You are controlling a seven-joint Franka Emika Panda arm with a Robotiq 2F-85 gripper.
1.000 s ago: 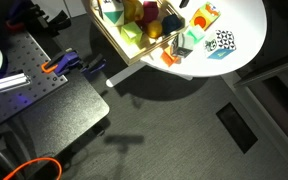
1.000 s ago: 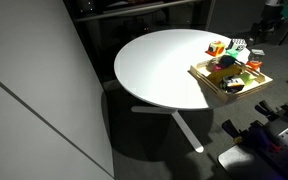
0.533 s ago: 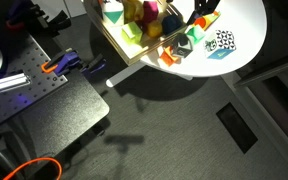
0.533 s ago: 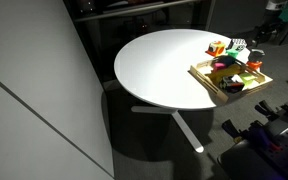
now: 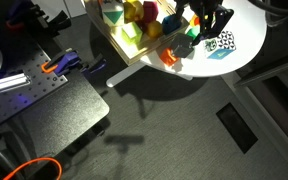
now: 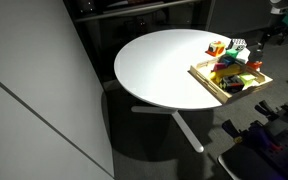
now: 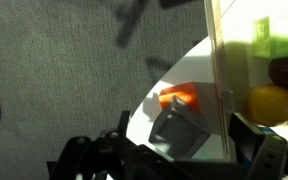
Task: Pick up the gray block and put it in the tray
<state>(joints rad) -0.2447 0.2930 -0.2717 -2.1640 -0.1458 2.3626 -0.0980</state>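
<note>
The claw (image 7: 176, 152) hangs over the edge of the white counter (image 7: 184, 75) with its jaws wide apart and nothing between them. In the wrist view, one of the dark fingers (image 7: 269, 150) shows at each lower corner. The gray block (image 7: 179, 130) lies in the gap between them, just ahead of the claw. It rests on the counter and is not gripped. It is cube-like, so no long axis can be made out. It seems to sit turned, with its edges at a slant to the nearby rim, though the view is too dim to be sure.

Just beyond the block, farther from the claw, is an orange block (image 7: 181, 98). To one side of the claw runs the rim of the tray (image 7: 216, 60), and the gray block lies outside it but close beside it. Past that rim, inside the tray, are a yellow ball (image 7: 267, 103) and a green piece (image 7: 276, 40).

In an exterior view the claw (image 5: 208, 24) hovers above the counter (image 5: 249, 30). There the gray block (image 5: 181, 46) is on the claw's tray side, near the tray (image 5: 114, 42). A black-and-white patterned block (image 5: 224, 42) is on the claw's opposite side.
</note>
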